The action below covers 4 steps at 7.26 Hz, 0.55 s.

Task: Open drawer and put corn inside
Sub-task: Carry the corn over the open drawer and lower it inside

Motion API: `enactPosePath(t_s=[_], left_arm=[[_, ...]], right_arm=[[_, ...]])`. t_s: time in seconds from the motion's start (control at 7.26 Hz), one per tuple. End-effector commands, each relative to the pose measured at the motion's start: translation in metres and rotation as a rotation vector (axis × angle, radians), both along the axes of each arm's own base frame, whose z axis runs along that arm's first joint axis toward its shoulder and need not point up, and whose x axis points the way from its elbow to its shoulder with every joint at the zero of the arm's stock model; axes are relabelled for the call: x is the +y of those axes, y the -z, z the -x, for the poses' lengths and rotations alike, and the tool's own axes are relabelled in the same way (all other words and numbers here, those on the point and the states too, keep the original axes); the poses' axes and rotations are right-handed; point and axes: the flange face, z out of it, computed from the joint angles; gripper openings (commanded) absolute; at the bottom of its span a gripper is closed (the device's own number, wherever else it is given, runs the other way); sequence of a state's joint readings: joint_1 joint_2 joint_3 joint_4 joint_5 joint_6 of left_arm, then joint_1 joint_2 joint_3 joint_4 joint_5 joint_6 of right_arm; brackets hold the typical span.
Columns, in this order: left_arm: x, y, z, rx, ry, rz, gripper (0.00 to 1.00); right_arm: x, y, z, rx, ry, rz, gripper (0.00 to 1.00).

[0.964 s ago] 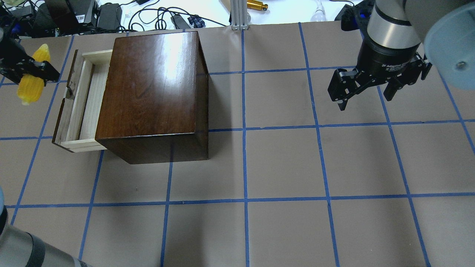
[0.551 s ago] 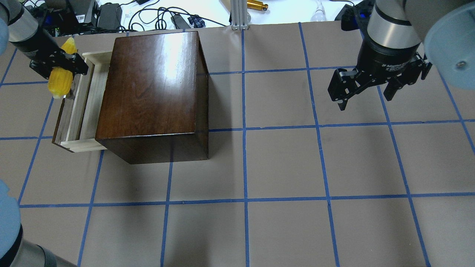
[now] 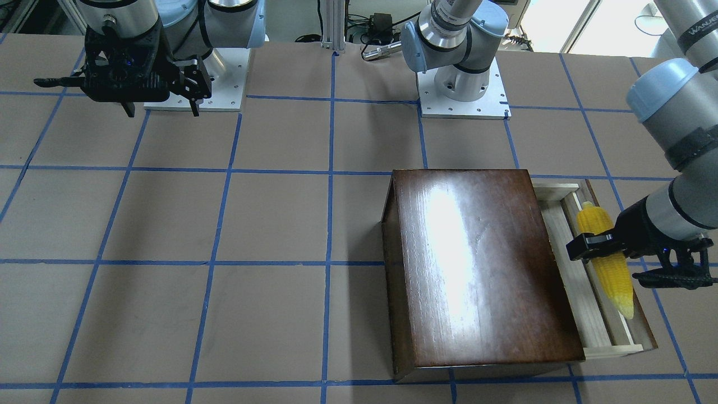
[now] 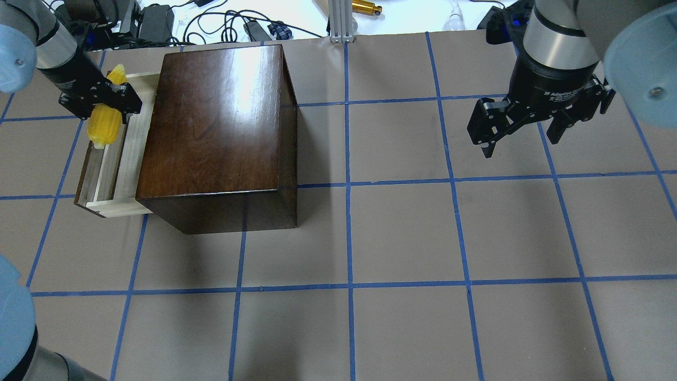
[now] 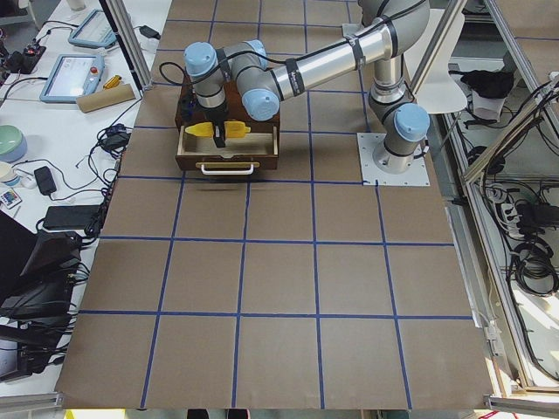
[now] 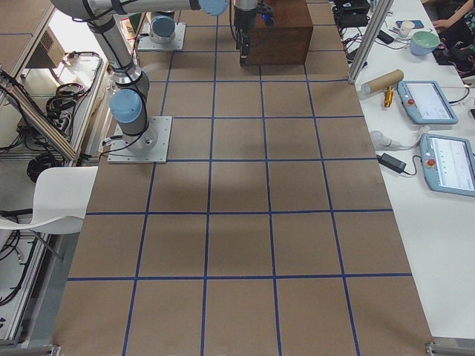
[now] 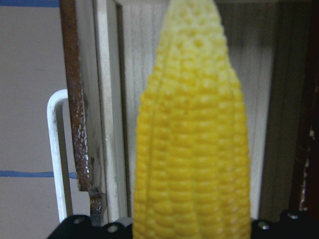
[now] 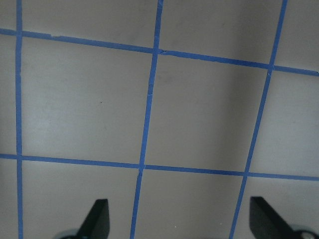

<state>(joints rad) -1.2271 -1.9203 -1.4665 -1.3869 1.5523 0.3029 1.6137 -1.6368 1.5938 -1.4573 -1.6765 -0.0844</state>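
The drawer (image 4: pixel 135 143) stands pulled out of the left side of the dark-brown box (image 4: pixel 217 121). My left gripper (image 4: pixel 104 106) is shut on the yellow corn (image 4: pixel 106 119) and holds it lengthwise just over the drawer's far half. The front view shows the corn (image 3: pixel 608 269) above the tray (image 3: pixel 578 280), with the gripper (image 3: pixel 614 259) across its middle. In the left wrist view the corn (image 7: pixel 194 149) fills the middle, with the drawer's front panel and metal pull (image 7: pixel 55 149) to its left. My right gripper (image 4: pixel 521 145) is open and empty, high over the right side of the table.
Cables, power bricks and an aluminium post (image 4: pixel 341 21) lie beyond the table's far edge. The two arm bases (image 3: pixel 463 84) stand at the robot's side. The brown mat with blue tape lines (image 8: pixel 147 109) lies under the right gripper.
My left gripper has carried the corn to the right, from left of the drawer's front panel to over the open drawer. The right arm has not moved.
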Motion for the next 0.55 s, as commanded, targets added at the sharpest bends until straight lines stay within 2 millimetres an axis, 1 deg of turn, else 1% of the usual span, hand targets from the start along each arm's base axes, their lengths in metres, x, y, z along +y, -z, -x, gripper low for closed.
enactPosePath(t_s=[0.0, 0.28, 0.41], left_arm=[[0.001, 0.0, 0.0, -0.001, 0.001, -0.002, 1.0], [0.002, -0.005, 0.0, -0.006, 0.0, 0.003, 1.0], [0.006, -0.022, 0.002, -0.015, 0.0, 0.022, 1.0]], right_arm=[[0.0, -0.001, 0.0, 0.0, 0.0, 0.001, 1.0], [0.0, 0.0, 0.0, 0.0, 0.0, 0.0, 1.0], [0.0, -0.001, 0.0, 0.0, 0.0, 0.001, 1.0]])
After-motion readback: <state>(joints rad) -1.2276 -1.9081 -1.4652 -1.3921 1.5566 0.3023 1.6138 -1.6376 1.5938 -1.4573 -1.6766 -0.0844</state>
